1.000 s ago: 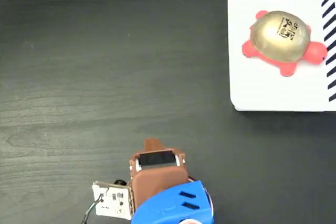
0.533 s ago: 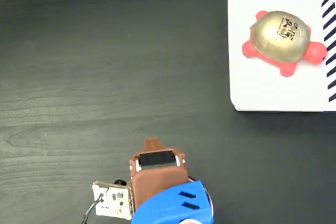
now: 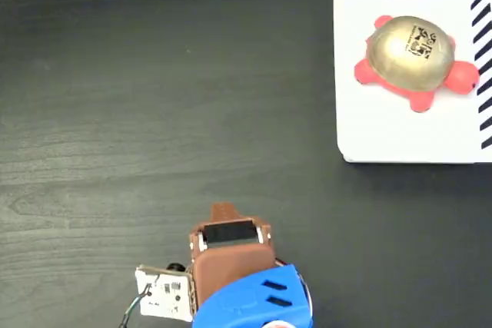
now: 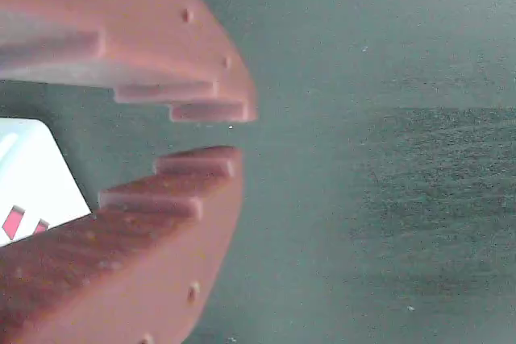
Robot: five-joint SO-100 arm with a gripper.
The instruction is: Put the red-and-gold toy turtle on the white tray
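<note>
Gold-shelled turtle (image 3: 411, 63) sits on white tray (image 3: 384, 132); pincer (image 4: 234, 134) narrow, empty, w/ circuit board (image 3: 164, 293) beside arm.

Fixed view: overhead, straight down. Wrist view: close, along table (image 4: 387, 199).

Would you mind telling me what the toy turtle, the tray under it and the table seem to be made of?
The red-and-gold toy turtle looks like moulded plastic or rubber: its shell is glossy metallic gold with a soft highlight, its feet matte coral. The white tray appears to be smooth, flat plastic or coated board with slots cut through it. The table shows dark wood grain, possibly laminate.
</note>
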